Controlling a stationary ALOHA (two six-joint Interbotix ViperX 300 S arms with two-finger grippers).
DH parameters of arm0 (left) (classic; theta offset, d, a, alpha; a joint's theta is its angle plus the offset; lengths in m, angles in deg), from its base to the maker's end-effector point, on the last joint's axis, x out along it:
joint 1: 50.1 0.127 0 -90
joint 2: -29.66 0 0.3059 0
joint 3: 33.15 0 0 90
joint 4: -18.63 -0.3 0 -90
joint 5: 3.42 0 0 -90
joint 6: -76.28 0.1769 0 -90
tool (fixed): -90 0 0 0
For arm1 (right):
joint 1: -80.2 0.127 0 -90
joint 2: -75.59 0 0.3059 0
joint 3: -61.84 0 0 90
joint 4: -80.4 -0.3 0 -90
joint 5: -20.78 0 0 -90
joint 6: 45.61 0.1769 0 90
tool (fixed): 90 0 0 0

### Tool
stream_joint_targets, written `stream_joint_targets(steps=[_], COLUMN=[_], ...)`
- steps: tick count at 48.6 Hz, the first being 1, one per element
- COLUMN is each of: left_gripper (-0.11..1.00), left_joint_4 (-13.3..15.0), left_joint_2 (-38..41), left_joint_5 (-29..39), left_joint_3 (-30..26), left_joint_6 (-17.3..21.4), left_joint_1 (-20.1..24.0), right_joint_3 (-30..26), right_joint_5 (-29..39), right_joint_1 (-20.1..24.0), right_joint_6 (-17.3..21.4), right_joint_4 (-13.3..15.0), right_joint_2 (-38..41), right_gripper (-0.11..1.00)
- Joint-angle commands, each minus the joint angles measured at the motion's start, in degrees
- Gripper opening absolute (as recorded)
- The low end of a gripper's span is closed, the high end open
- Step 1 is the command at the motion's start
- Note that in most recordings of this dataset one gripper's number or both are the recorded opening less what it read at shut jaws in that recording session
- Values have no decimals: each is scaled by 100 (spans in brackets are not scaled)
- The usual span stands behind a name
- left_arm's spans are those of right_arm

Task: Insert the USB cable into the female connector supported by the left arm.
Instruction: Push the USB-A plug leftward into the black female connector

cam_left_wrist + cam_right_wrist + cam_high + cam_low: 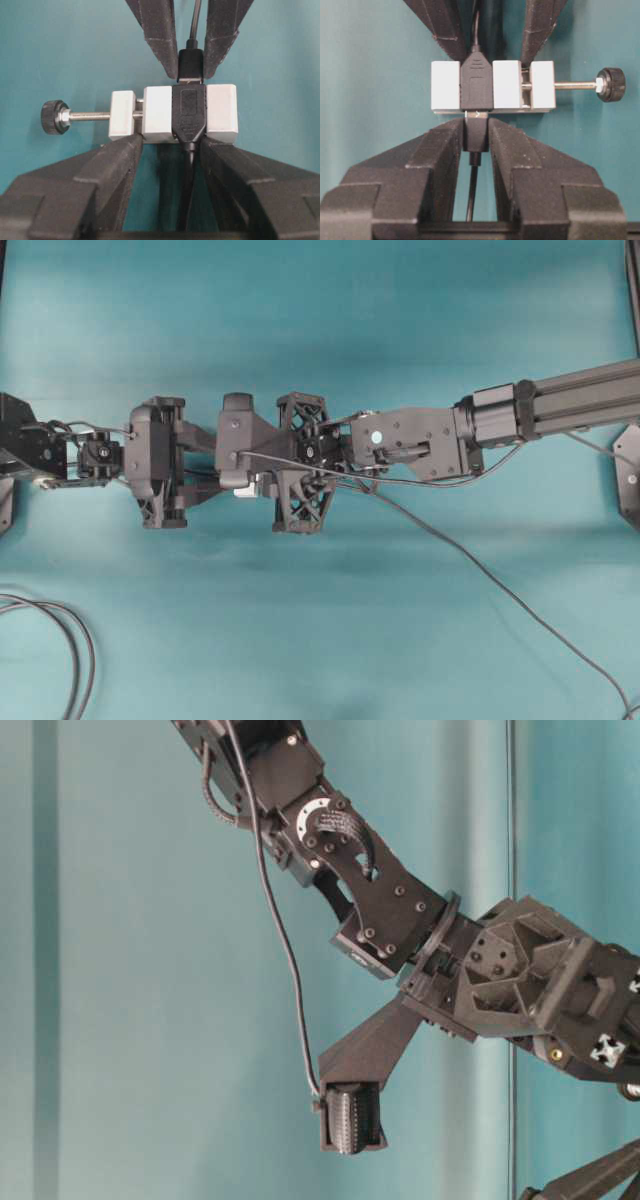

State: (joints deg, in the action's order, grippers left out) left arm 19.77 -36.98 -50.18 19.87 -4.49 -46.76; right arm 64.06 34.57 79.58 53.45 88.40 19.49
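**Plug seated at the mouth of the clamped connector**

The left gripper (170, 150) holds the female connector (172, 114) between its partly spread fingers, the white block crosswise just ahead of the tips (its black knob (52, 117) juts out to one side). Directly opposite, the right gripper (476, 135) pinches the USB cable (476, 134) by its black plug, whose silvery tip meets the connector's black socket.

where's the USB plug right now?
In the right wrist view the plug sits mid-frame, pinched in the right claw, its metal tip at the mouth of the connector just above. The left claw holds that white block.
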Motion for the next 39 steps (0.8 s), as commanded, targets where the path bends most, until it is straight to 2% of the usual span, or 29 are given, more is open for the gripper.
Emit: stream_joint_targets(steps=[1, 12, 25, 39], left_gripper=[58, 58, 58, 59], left_joint_4=[9, 9, -26, -35], left_joint_2=[-79, -123, -299, -325], left_joint_5=[-62, 9, 589, 721], left_joint_3=[-264, -316, -510, -545], left_joint_6=[53, 62, 79, 79], left_joint_1=[26, 0, -35, -35], right_joint_3=[-220, -255, -360, -475], right_joint_5=[-185, -193, -193, -193], right_joint_1=[0, -9, -9, 9], right_joint_6=[-9, -18, -44, -246], right_joint_4=[18, 70, 70, 70], right_joint_2=[-97, -97, -26, 9], right_gripper=[21, 21, 21, 21])
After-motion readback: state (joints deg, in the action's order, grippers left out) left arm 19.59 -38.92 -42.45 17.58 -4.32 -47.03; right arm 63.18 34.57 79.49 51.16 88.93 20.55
